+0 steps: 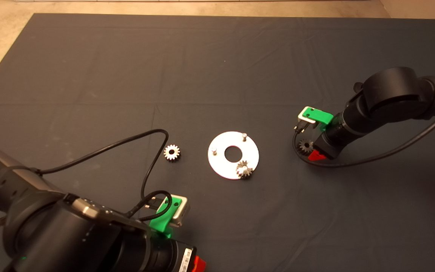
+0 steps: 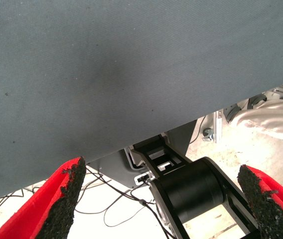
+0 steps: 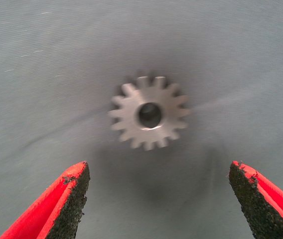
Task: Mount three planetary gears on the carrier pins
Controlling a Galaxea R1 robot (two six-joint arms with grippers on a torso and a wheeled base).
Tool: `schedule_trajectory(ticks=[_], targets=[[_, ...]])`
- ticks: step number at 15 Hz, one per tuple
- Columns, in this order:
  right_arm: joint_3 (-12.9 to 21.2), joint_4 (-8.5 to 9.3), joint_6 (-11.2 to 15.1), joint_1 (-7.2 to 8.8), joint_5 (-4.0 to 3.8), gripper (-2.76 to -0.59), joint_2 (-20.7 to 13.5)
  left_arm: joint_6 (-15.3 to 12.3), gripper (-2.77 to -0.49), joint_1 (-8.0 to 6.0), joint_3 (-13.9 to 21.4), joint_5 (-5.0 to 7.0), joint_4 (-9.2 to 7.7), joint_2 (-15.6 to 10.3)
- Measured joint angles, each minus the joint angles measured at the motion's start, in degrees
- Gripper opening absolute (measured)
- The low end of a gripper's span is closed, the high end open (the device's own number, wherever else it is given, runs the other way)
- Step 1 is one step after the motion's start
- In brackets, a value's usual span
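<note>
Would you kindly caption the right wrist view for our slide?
Open right gripper hovering over a small grey metal spur gear lying flat on the dark mat, its red fingers apart.

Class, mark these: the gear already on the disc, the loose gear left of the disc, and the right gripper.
gear on the disc (image 1: pixel 244 169), head view, its toothed face
loose gear (image 1: pixel 171 152), head view, its centre hole
right gripper (image 3: pixel 159 199), right wrist view, midway between fingertips
</note>
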Motion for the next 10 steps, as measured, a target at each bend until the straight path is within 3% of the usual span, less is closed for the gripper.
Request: schedule_trajectory(ticks=[6,10], targets=[[-1.9,0.02,2.7,0.05,0.27,-1.31,3.7,0.0,-1.09,0.0,0.0,0.04,0.0,0.0],[-3.3,0.02,3.4,0.12,-0.02,-1.31,4.2,0.0,-1.09,0.0,0.0,0.0,0.0,0.0]])
